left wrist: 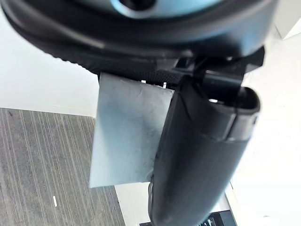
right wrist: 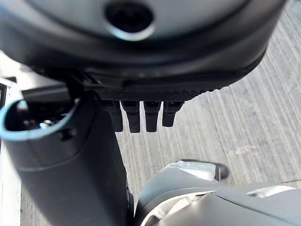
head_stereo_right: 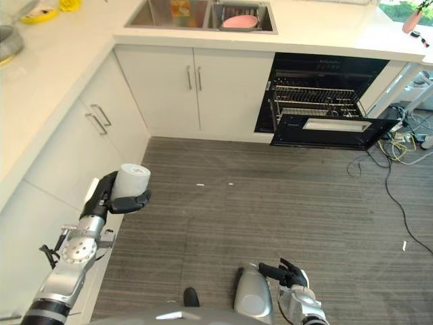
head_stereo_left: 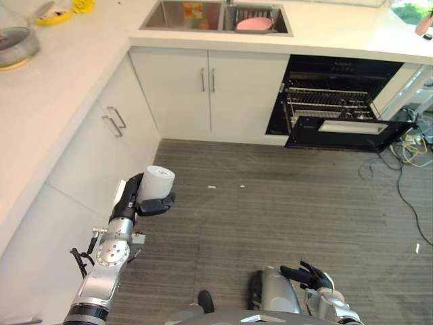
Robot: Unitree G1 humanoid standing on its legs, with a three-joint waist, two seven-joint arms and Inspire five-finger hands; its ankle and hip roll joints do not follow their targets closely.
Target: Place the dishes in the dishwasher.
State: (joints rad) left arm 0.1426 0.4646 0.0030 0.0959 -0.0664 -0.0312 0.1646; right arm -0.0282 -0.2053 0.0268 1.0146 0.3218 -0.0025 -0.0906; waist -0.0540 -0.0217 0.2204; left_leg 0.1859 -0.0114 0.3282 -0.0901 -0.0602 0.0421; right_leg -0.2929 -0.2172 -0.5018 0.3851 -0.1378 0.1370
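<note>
My left hand (head_stereo_left: 139,196) is shut on a white toilet paper roll (head_stereo_left: 158,181), held upright at the lower left beside the corner cabinets. Its wrist view shows the roll's pale side (left wrist: 127,127) pinned under the thumb (left wrist: 202,155). The dishwasher (head_stereo_left: 338,108) stands open at the far right, its door (head_stereo_left: 348,130) folded down and its wire rack (head_stereo_left: 325,101) pulled partly out. A pink dish (head_stereo_left: 254,24) lies in the right basin of the sink (head_stereo_left: 216,17). My right hand (head_stereo_left: 310,276) hangs low at the bottom right, fingers relaxed and holding nothing.
White cabinets (head_stereo_left: 203,88) run under an L-shaped counter (head_stereo_left: 61,81). A glass lid (head_stereo_left: 17,42) and a yellow item (head_stereo_left: 54,17) lie on the counter's far left. Cables (head_stereo_left: 406,156) trail on the floor right of the dishwasher. Grey floor (head_stereo_left: 270,217) lies between me and it.
</note>
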